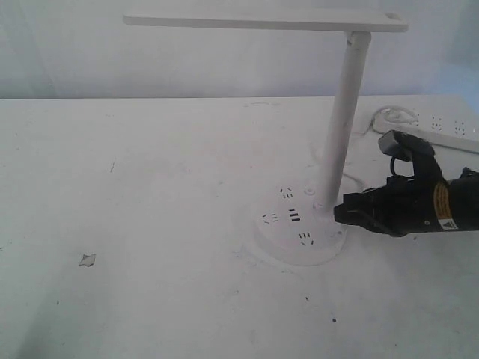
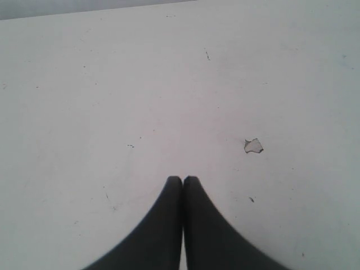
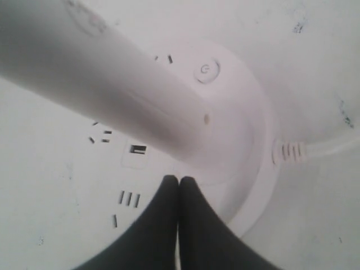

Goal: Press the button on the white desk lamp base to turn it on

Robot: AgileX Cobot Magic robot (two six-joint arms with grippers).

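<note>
Our right gripper (image 1: 337, 212) (image 3: 179, 180) has its jaws pressed together, no gap between them. The tips sit above the base (image 1: 298, 256) (image 3: 256, 185), just beside the foot of the pole (image 1: 340, 127) (image 3: 95, 73); we cannot tell whether they touch the disc. The button (image 3: 206, 71) (image 1: 309, 191) lies on the top of the base on the far side of that foot, apart from the tips, and the pole stands partly between the two. A small pinkish dot (image 3: 206, 118) marks the pole's foot. Near the tips are the USB slots (image 3: 138, 149) (image 1: 294, 215) and socket holes. A cable (image 3: 326, 147) leaves the rim of the base. The lamp head (image 1: 262, 21) hangs above. A power strip (image 1: 441, 131) lies behind the right arm. Our left gripper (image 2: 183, 179), jaws also together, hovers over bare tabletop (image 1: 150, 187) (image 2: 112, 84) near a chipped spot (image 2: 253, 146) (image 1: 87, 259), well apart from the lamp.
</note>
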